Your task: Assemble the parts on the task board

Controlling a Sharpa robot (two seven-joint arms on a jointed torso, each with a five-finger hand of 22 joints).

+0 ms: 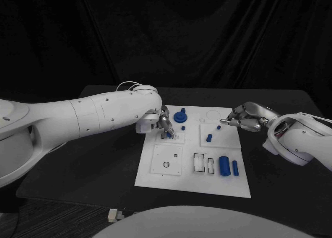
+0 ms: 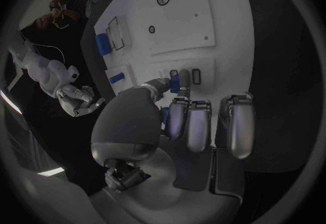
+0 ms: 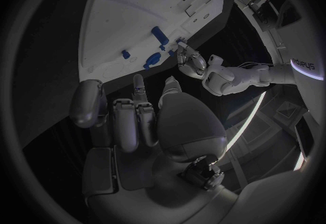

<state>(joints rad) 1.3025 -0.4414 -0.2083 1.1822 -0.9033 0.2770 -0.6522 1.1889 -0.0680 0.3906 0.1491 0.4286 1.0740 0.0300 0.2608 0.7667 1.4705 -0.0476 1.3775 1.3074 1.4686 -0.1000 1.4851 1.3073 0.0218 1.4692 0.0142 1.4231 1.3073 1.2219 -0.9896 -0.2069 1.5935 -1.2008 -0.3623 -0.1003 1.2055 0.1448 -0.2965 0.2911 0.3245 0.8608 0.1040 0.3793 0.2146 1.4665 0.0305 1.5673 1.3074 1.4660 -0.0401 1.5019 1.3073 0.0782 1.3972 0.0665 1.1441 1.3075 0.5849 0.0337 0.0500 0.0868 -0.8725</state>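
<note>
Right now your left hand [image 1: 160, 122] is down over the left side of the white board [image 1: 195, 183], pinching a small blue peg [image 1: 169, 134] between thumb and fingertip. The left wrist view shows it clearly: the peg [image 2: 174, 81] stands upright at the fingertips, right next to a small rectangular slot in the board [image 2: 183, 23]; can't tell if it's touching the surface.

Your right hand [image 1: 244, 118] hovers at the board's right edge near the far end, fingers curled in, nothing in them as far as I can see. In the right wrist view those fingers [image 3: 136, 118] sit off the board [image 3: 116, 28].

Other parts on the board: a round blue knob [image 1: 180, 117] standing at the far middle, two short blue pins [image 1: 209, 138] just right of centre, and a blue cylinder [image 1: 224, 165] with a thinner blue bar [image 1: 236, 167] just beside it, lying at the near right.
</note>
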